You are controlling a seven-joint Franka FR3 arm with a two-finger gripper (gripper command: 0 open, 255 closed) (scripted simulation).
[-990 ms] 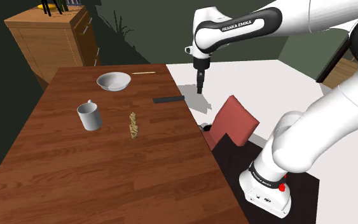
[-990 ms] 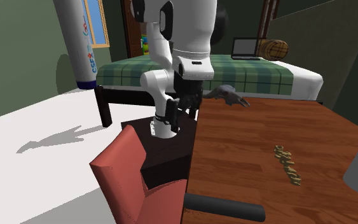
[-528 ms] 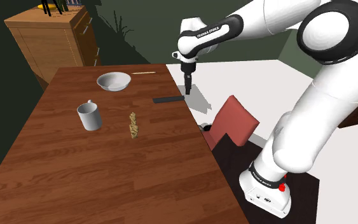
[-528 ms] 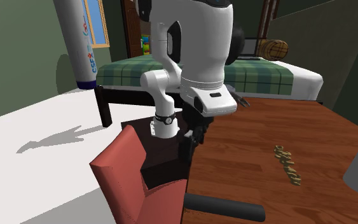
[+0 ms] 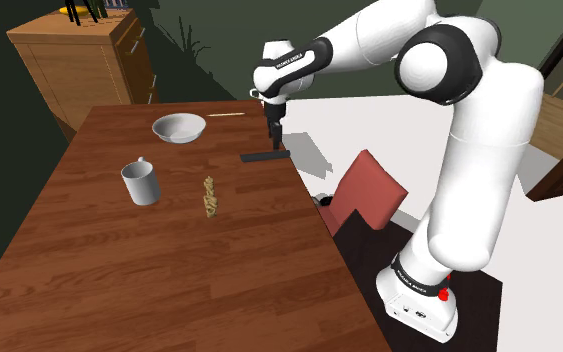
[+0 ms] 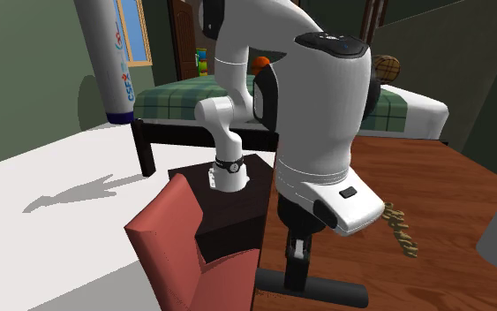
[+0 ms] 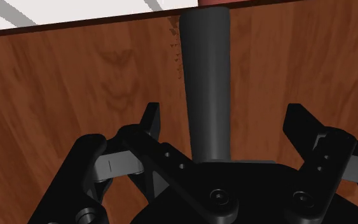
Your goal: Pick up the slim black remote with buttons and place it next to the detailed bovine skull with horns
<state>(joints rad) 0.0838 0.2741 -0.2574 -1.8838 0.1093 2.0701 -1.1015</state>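
A slim dark remote [image 5: 264,156] [image 6: 312,287] lies flat near the edge of the brown wooden table [image 5: 169,270]. My gripper [image 5: 275,135] [image 6: 296,261] hangs just above one end of it, pointing down. In the wrist view the gripper [image 7: 223,114] stands open, the remote [image 7: 206,76] running lengthwise between the fingers [image 7: 151,121] without touching them. The small tan lumpy object [image 5: 209,197] [image 6: 399,230] lies further in on the table, a short way from the remote.
A white bowl [image 5: 179,127] and a grey mug [image 5: 141,183] stand on the table beyond the lumpy object. A red chair [image 5: 369,190] [image 6: 193,247] sits against the table edge beside the remote. A wooden dresser [image 5: 79,55] stands behind the table.
The arm has swung towards the shoulder view's left, carrying the gripper from over the floor beyond the table edge to above the remote. The fingers stayed open.
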